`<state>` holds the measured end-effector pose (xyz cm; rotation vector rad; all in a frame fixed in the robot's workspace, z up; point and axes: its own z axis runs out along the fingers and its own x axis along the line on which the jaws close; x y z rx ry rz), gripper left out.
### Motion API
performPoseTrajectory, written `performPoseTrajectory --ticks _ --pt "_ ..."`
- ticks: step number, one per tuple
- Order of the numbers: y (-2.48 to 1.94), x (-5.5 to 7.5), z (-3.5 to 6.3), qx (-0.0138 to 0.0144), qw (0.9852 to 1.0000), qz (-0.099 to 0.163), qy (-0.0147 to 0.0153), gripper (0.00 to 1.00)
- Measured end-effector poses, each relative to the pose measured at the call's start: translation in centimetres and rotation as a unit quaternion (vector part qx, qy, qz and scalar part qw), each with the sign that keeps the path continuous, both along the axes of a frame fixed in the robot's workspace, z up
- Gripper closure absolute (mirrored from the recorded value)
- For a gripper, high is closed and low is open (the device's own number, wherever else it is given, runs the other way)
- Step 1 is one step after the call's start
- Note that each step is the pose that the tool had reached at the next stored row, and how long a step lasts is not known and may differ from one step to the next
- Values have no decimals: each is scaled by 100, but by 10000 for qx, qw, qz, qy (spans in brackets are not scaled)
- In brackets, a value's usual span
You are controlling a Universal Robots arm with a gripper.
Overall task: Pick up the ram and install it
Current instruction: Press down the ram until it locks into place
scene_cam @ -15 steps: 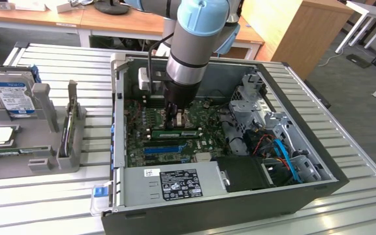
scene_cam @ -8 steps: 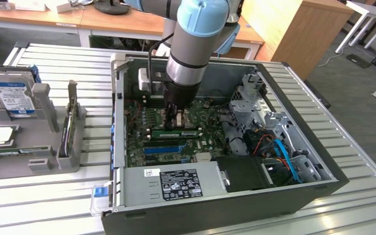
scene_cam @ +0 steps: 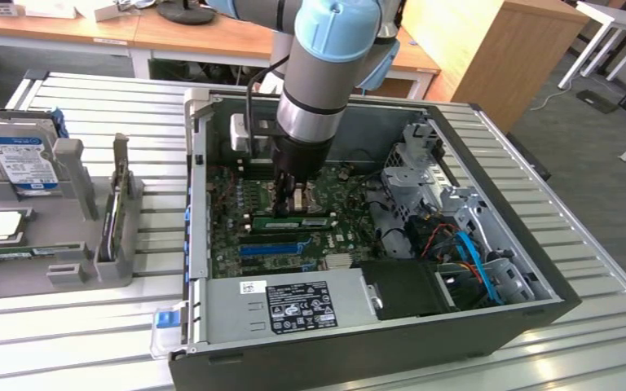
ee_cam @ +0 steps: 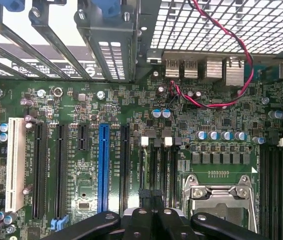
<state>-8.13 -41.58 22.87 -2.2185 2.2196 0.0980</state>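
Inside the open computer case (scene_cam: 400, 342), the gripper (scene_cam: 289, 204) is lowered over the motherboard (scene_cam: 237, 208), its fingers pressed together. From the exterior view its tips come down right at the ram (scene_cam: 291, 221), a thin green stick lying across the board just above a long blue slot (scene_cam: 273, 246). Whether the fingers pinch the stick's top edge or only touch it cannot be told, since the arm's grey and blue body (scene_cam: 324, 73) hides the contact from above. Whether the stick is seated in its slot is also unclear.

On the wrist view the black fingers (ee_cam: 154, 217) meet at the picture's edge and cover whatever sits beneath them. The board spreads out beyond: a blue slot (ee_cam: 103, 167), black slots beside it, a white slot (ee_cam: 15, 162), a metal processor socket (ee_cam: 220, 192) partly cut off, and a red and black wire (ee_cam: 216, 55) looping over the port block.

Toward the exterior view's left, a grey holder (scene_cam: 63, 244) on the slatted counter (scene_cam: 596, 269) carries a blue-labelled hard drive (scene_cam: 19, 159) standing upright. A power supply (scene_cam: 291, 305) with a black label fills the case's near corner, and blue cables (scene_cam: 474, 257) run along its right wall.
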Motion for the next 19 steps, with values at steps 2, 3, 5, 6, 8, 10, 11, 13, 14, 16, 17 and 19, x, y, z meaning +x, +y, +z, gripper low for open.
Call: performPoseTrajectory --ticks 2,3,5,6,8,10,11,13,14,16,17,19 --pt "-1 0 -4 -2 10000 0 1 89" --pt "-1 0 -4 -3 10000 0 1 89" --pt "-1 0 -4 -2 10000 0 1 89" --pt "-1 -1 -4 -2 10000 0 1 89" --pt "-1 0 -8 -2 10000 0 1 89" --pt "-1 -1 -13 -2 10000 0 1 89" --pt "-1 -1 -14 -3 10000 0 1 89" --pt "-1 -1 -14 -3 10000 0 1 89" --pt "-1 0 -14 -3 10000 0 1 89" --pt "-1 -1 -16 -2 10000 0 1 89" --pt "0 0 -21 0 10000 0 0 89" --pt "-1 -1 -26 -2 10000 0 1 89"
